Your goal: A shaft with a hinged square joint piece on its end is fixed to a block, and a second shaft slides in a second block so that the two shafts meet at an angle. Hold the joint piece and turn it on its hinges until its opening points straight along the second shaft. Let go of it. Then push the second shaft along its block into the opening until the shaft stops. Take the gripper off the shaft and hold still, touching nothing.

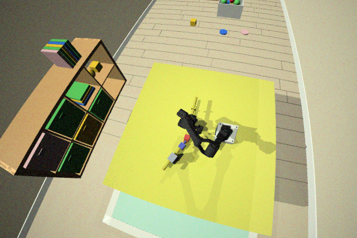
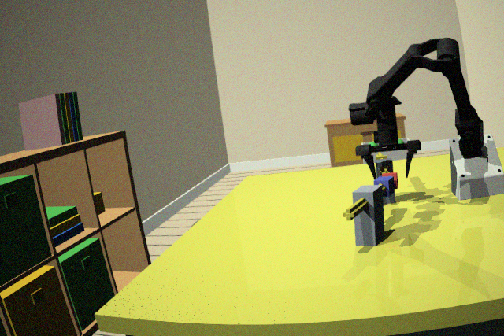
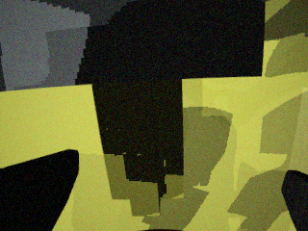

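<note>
The grey block (image 1: 172, 158) (image 2: 368, 218) stands on the yellow table with the first shaft (image 1: 165, 166) (image 2: 354, 208) through it. Beyond it are the blue hinge part (image 1: 181, 145) (image 2: 382, 184) and the red joint piece (image 1: 186, 137) (image 2: 394, 179). Where its opening points cannot be told. The second shaft (image 1: 196, 102) shows behind the arm; its block is mostly hidden. In the wrist view a shaded shaft (image 3: 140, 125) runs from a shaded block down between the finger sides. My gripper (image 2: 390, 177) (image 3: 185, 172) is open, fingers wide, pointing down above the second shaft's inner end, beyond the red piece.
The arm's white base (image 1: 235, 132) (image 2: 474, 182) stands on the yellow table (image 1: 245, 100) (image 2: 244, 267), to the right of the shafts. A shelf (image 1: 34, 100) (image 2: 64, 163) stands left of the table. A box of balls (image 1: 230, 10) and a cabinet are far behind.
</note>
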Available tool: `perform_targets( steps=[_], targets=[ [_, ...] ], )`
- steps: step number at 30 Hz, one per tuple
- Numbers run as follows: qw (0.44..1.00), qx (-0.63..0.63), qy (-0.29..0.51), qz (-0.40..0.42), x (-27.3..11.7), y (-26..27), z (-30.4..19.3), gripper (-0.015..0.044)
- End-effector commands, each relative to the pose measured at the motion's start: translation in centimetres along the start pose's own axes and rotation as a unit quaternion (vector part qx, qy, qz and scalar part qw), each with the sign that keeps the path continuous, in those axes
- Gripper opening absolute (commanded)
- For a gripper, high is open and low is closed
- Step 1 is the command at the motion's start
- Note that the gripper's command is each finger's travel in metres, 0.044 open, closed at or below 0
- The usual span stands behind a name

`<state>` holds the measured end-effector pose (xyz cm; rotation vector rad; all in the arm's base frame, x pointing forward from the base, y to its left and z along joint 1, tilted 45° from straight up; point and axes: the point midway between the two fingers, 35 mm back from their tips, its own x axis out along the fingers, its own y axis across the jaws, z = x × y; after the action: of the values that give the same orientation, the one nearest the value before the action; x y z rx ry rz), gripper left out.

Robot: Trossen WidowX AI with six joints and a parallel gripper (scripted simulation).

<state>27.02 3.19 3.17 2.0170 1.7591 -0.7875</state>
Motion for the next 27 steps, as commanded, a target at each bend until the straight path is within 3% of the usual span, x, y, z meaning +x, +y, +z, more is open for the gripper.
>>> perform_targets(
  steps=[1,8,27],
  targets=[
    [1.0,-0.003,0.002,0.001,0.3,0.1,-1.8,0.044],
    [1.0,-0.003,0.006,0.0,0.7,-0.2,-5.3,0.044],
    [1.0,-0.003,0.006,0.0,3.4,-0.2,-5.5,0.044]
  ],
)
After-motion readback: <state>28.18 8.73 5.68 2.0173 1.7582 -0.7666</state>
